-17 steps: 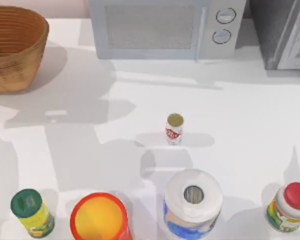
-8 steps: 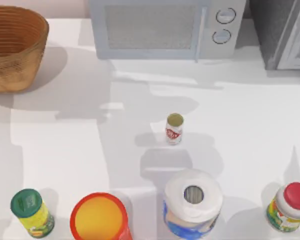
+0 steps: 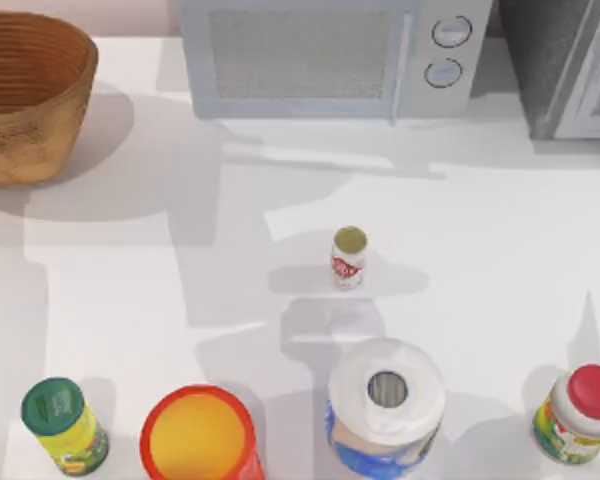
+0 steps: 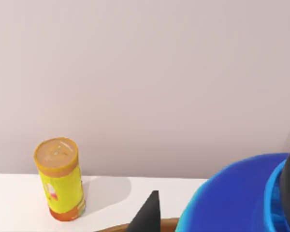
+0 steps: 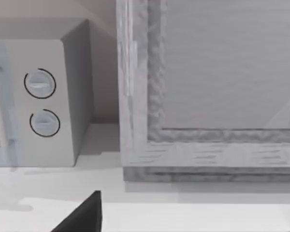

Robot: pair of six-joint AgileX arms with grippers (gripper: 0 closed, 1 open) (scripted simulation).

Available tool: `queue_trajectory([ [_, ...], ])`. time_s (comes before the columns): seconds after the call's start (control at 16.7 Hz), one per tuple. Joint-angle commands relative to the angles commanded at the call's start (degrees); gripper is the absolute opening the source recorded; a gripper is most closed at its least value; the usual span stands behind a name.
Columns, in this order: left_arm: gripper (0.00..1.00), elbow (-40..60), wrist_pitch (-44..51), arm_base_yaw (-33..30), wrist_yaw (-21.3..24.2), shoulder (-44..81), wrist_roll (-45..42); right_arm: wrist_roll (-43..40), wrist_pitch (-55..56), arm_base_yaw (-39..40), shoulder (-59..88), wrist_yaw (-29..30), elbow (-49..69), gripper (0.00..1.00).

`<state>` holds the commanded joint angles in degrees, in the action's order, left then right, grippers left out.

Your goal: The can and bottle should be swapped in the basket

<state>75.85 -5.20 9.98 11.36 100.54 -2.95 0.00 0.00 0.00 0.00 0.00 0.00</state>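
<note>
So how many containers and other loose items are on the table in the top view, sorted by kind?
Baskets: 1, brown woven wicker basket
Cans: 1, small white red-labelled can
Jars and bottles: 2, green-lidded jar, red-capped white bottle
Cups: 1, red-rimmed orange cup
Paper rolls: 1, white roll
Total: 6

A white table (image 3: 500,250) carries a brown woven wicker basket (image 3: 25,95), grey microwave (image 3: 330,55), tiny red-labelled white can (image 3: 348,258), green-lidded jar (image 3: 64,425), red-rimmed orange cup (image 3: 198,437), paper roll (image 3: 385,405) and red-capped bottle (image 3: 580,412).
</note>
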Motion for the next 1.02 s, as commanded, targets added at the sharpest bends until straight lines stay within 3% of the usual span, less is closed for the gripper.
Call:
queue_trajectory([
  [0.36,0.0,0.85,-2.65,-0.69,-0.61,3.05,0.28,0.0,0.0,0.0,0.0,0.0,0.0,1.0],
  [1.02,0.83,0.85,-2.65,-0.69,-0.61,3.05,0.28,0.0,0.0,0.0,0.0,0.0,0.0,1.0],
])
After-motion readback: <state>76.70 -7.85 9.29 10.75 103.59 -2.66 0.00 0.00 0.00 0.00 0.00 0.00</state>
